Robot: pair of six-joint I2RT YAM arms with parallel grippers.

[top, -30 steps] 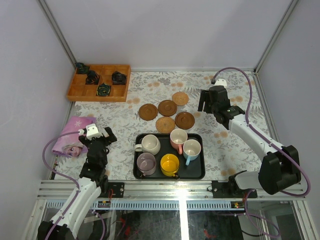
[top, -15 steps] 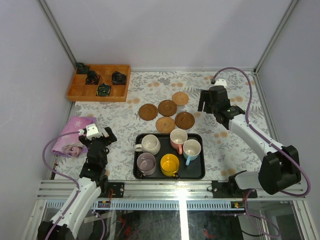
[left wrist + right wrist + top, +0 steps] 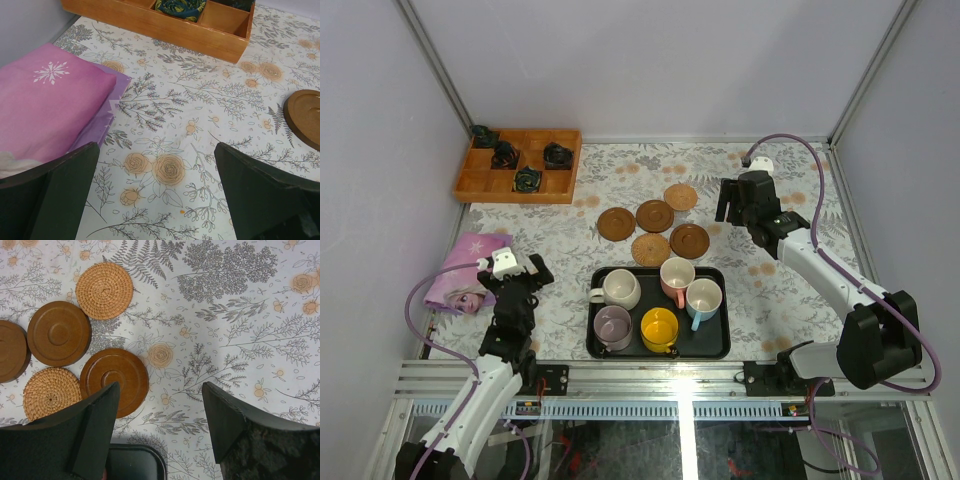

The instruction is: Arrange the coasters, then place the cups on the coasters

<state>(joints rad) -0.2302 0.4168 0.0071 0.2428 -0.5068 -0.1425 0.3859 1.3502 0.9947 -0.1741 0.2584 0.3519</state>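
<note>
Over open desk (image 3: 240, 340) just right of the coasters (image 3: 654, 215) the right jaws stood wide, the left jaws wide beside the pink cloth (image 3: 55, 95); nothing had moved since the earlier frame.

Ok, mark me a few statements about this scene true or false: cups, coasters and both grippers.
1. All five cups sit in the black tray. True.
2. One of the coasters already bears a cup. False: all five lie bare on the tablecloth beyond the tray.
3. The right gripper is open and empty. True.
4. The yellow cup stands outside the tray. False: it is in the tray, beside the lilac cup.
5. The left gripper is shut on the pink cloth. False: it is open and empty, and the cloth lies beside it.
</note>
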